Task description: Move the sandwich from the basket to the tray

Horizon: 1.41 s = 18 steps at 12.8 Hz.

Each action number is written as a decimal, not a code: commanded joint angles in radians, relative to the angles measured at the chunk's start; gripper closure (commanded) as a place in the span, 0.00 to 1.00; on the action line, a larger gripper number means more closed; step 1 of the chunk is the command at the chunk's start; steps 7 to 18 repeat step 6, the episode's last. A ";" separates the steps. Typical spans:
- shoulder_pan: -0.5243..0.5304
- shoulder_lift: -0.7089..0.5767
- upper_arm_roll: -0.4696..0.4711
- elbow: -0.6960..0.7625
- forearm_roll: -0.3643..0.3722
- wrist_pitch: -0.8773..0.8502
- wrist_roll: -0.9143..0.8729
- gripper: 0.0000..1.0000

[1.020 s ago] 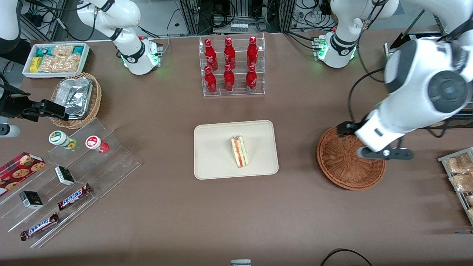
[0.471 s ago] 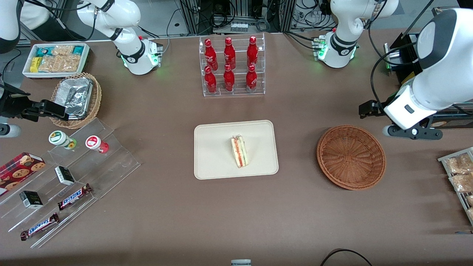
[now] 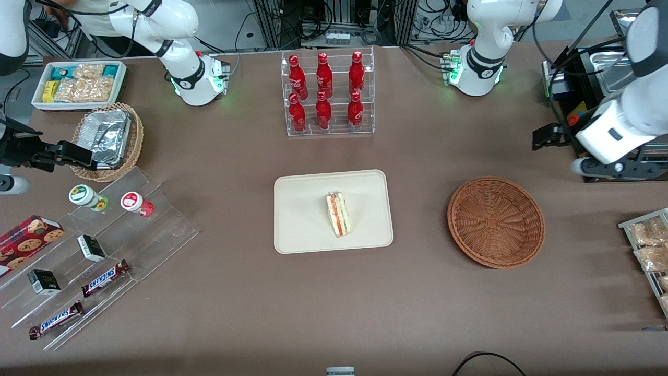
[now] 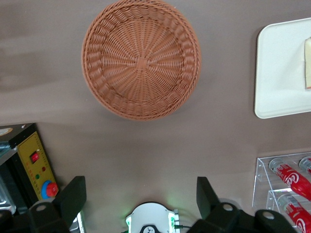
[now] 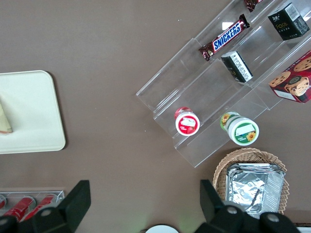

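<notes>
— One sandwich [image 3: 338,214], and it lies on the tray [image 3: 300,230] near the middle, a little toward the edge facing the basket [image 3: 496,222].

— And the basket?

— Empty. A second ago the gripper [image 4: 141,194] hung over its rim; it has since drawn back to the working arm's end of the table, near the black machine.

— Holding anything?

— Nothing; its fingers [image 4: 72,198] stand wide apart. I judge the placing done and the arm retreating.
</notes>
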 commanded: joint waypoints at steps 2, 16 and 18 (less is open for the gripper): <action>0.025 -0.063 -0.004 -0.022 -0.003 -0.047 0.015 0.00; 0.037 -0.079 0.016 -0.014 -0.003 -0.070 0.015 0.00; 0.037 -0.079 0.016 -0.014 -0.003 -0.070 0.015 0.00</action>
